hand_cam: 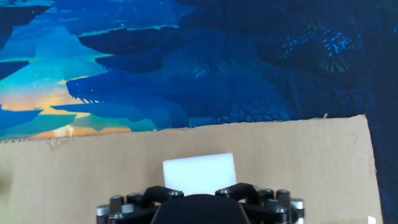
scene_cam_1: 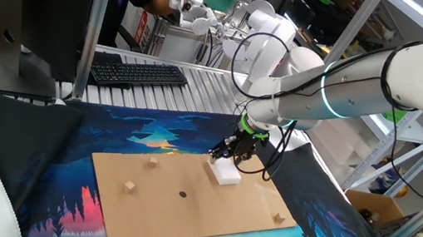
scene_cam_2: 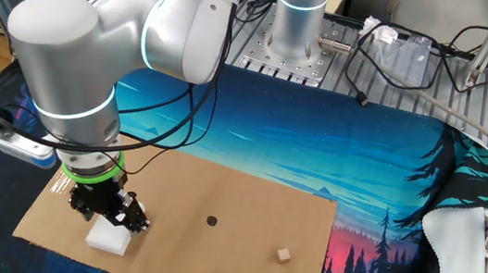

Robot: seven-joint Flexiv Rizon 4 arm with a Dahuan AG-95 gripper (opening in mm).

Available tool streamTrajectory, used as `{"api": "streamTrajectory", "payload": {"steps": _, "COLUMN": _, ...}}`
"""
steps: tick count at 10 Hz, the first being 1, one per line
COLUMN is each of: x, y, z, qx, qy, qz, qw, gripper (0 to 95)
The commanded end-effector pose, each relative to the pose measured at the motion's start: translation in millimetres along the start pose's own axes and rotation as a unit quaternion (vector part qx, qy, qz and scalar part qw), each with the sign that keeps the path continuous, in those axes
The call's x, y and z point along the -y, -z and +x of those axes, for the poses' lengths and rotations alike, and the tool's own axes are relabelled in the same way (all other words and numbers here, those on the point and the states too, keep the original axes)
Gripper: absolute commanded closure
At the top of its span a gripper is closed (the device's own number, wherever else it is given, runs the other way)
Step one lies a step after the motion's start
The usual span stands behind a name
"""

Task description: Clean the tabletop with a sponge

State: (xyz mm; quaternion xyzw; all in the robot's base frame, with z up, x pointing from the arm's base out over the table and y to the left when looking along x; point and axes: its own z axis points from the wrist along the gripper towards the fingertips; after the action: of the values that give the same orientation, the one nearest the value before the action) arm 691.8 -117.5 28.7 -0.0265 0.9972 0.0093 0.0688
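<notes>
The white sponge [scene_cam_1: 226, 172] lies on the tan tabletop board [scene_cam_1: 205, 214] near its far edge. My gripper [scene_cam_1: 232, 152] stands right over it, and its black fingers are open above the sponge's top. In the other fixed view the gripper [scene_cam_2: 114, 214] hovers open just above the sponge [scene_cam_2: 107, 238] on the board [scene_cam_2: 246, 229] near its left end. In the hand view the sponge [hand_cam: 199, 172] sticks out between the finger bases of the gripper [hand_cam: 199, 190], flat on the board [hand_cam: 298, 162]. The fingertips themselves are hidden.
Small tan cubes [scene_cam_1: 152, 161] [scene_cam_1: 130, 186] [scene_cam_1: 279, 219] and a dark spot [scene_cam_1: 182, 194] sit on the board. The blue patterned cloth [scene_cam_1: 61, 172] lies under and around it. A keyboard [scene_cam_1: 138, 72] and a monitor stand behind; a white cloth [scene_cam_2: 457, 236] lies at the right.
</notes>
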Motion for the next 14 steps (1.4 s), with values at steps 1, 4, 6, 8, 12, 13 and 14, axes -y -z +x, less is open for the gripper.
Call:
{"api": "streamTrajectory", "payload": {"steps": 1, "x": 0.1, "y": -0.1, "z": -0.5, "qx": -0.001, "qy": 0.004, "qz": 0.0, "qw": 1.0, "gripper": 19.0}}
{"api": "streamTrajectory", "payload": {"steps": 4, "x": 0.1, "y": -0.1, "z": -0.5, "qx": -0.001, "qy": 0.007, "qz": -0.001, "qw": 1.0, "gripper": 19.0}}
{"api": "streamTrajectory", "payload": {"steps": 6, "x": 0.2, "y": -0.1, "z": -0.5, "qx": 0.0, "qy": 0.009, "qz": -0.002, "qw": 1.0, "gripper": 19.0}}
{"api": "streamTrajectory", "payload": {"steps": 8, "x": 0.2, "y": -0.1, "z": -0.5, "qx": 0.004, "qy": 0.014, "qz": -0.004, "qw": 0.9999, "gripper": 38.0}}
{"api": "streamTrajectory", "payload": {"steps": 12, "x": 0.4, "y": 0.2, "z": -0.8, "qx": 0.005, "qy": 0.019, "qz": -0.004, "qw": 0.9998, "gripper": 76.0}}
{"api": "streamTrajectory", "payload": {"steps": 13, "x": 0.7, "y": 0.5, "z": -1.2, "qx": 0.005, "qy": 0.021, "qz": -0.004, "qw": 0.9998, "gripper": 76.0}}
{"api": "streamTrajectory", "payload": {"steps": 14, "x": 1.1, "y": 0.9, "z": -1.6, "qx": 0.005, "qy": 0.022, "qz": -0.005, "qw": 0.9997, "gripper": 76.0}}
